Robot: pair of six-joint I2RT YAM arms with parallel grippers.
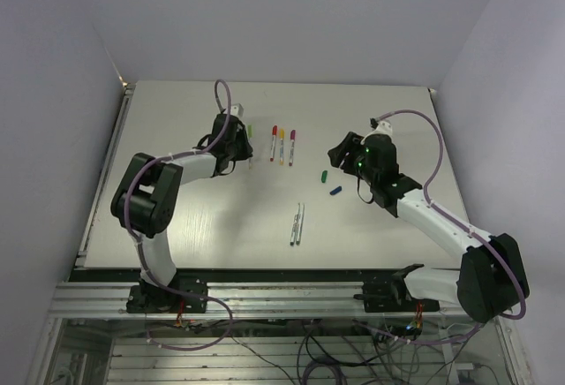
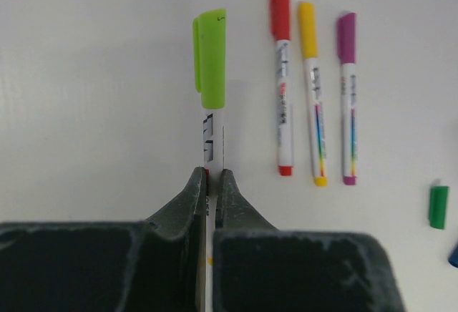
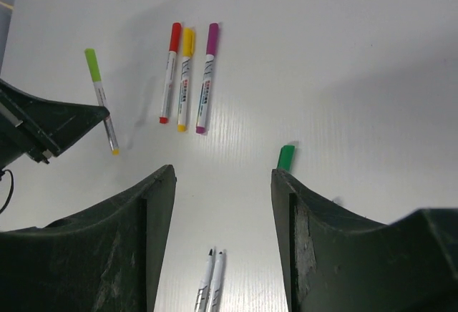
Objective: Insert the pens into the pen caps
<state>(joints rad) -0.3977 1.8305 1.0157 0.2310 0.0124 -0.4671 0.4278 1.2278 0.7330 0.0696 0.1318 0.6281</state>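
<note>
My left gripper (image 2: 212,176) is shut on the white barrel of a pen with a lime-green cap (image 2: 212,58), which is held up above the table (image 1: 177,138). To its right lie three capped pens in a row: red (image 2: 283,76), yellow (image 2: 313,90) and magenta (image 2: 348,90). A loose green pen cap (image 3: 286,157) lies just past the right finger of my right gripper (image 3: 223,176), which hangs open and empty above the table. A loose blue cap (image 1: 335,191) lies near it. Two uncapped pens (image 3: 211,280) lie side by side to the left of the right gripper.
The left gripper (image 1: 243,148) sits at the back left and the right gripper (image 1: 338,152) at the back right. A metal rail (image 1: 265,301) runs along the near edge, and grey walls close in both sides.
</note>
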